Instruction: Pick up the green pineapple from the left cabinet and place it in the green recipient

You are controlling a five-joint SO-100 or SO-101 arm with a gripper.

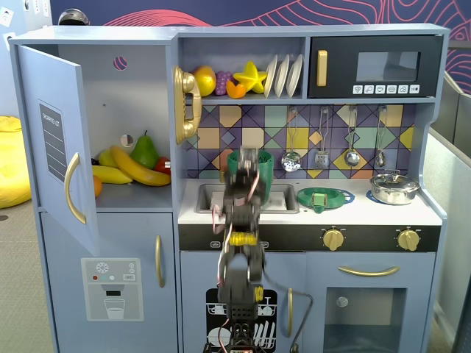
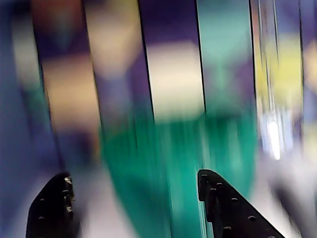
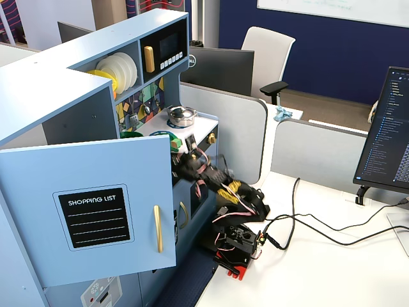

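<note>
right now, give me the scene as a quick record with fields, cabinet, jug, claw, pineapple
cabinet: left cabinet door swung open; bananas and a pear on its shelf
jug: green recipient stands at the sink, partly hidden by the arm
claw: claw open in the wrist view, nothing between the fingers, blurred green jug ahead
pineapple: green pineapple not visible in any view
arm: motion-blurred, raised in front of the sink

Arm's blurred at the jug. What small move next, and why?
Probably back the pincer away from the green jug: its fingers are apart and empty, and no pineapple shows beside the bananas in the open cabinet, so it may already be dropped.
</note>
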